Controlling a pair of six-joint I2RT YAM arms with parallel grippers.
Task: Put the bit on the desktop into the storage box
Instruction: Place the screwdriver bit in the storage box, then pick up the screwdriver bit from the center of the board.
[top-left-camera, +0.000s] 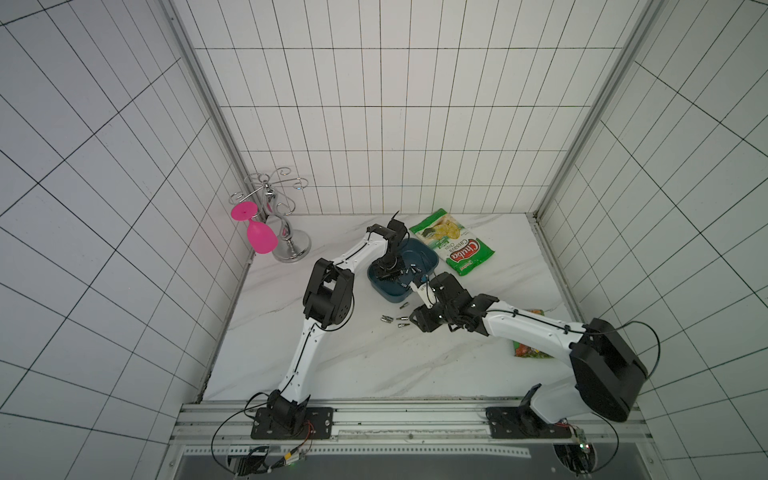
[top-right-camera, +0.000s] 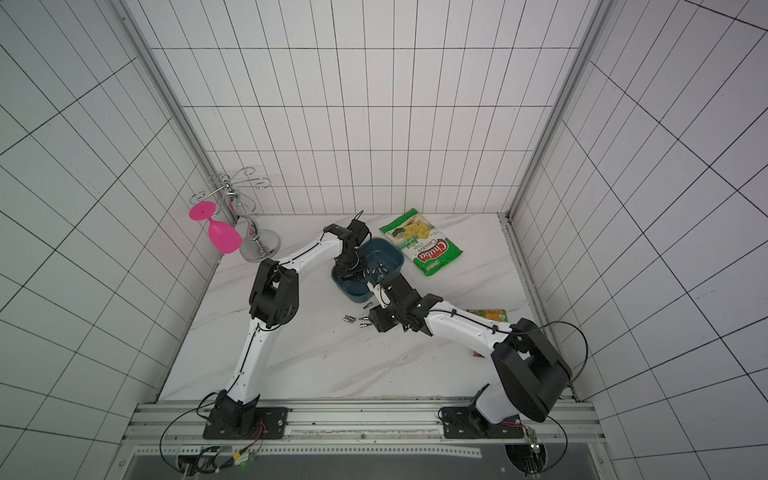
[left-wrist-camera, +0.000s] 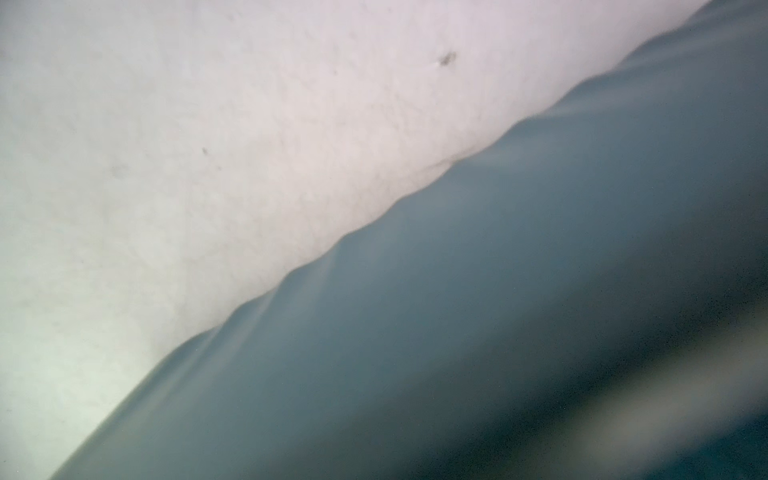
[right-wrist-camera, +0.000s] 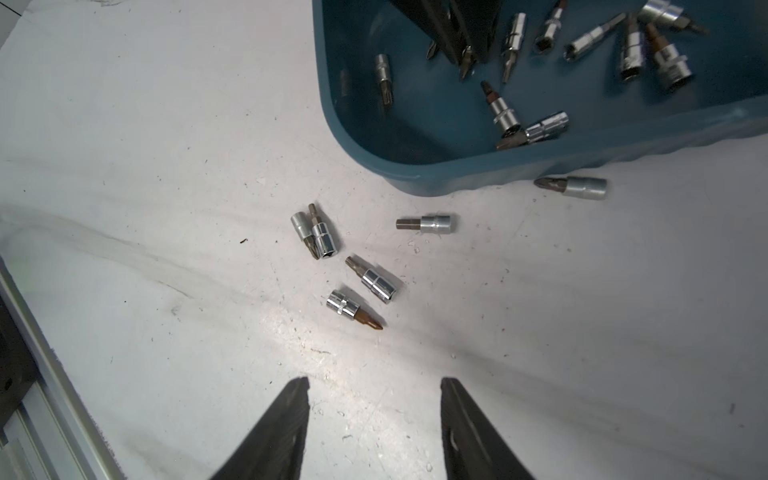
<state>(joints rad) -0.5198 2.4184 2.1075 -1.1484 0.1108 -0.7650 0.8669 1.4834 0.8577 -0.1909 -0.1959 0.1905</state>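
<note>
Marble desktop (top-left-camera: 374, 365) holds a green bag (top-left-camera: 455, 247) reading "Chuba Cassava Chips".

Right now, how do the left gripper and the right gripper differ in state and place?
The left gripper is shut; the right gripper stands open. The left gripper reaches down inside the storage box, among stored bits; the right gripper hangs outside it, over the desktop, facing the loose bits. Both are dark and tapering.

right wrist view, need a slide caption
Jaws open, the right gripper faces loose bits on the desktop beside the storage box, which already holds more.
</note>
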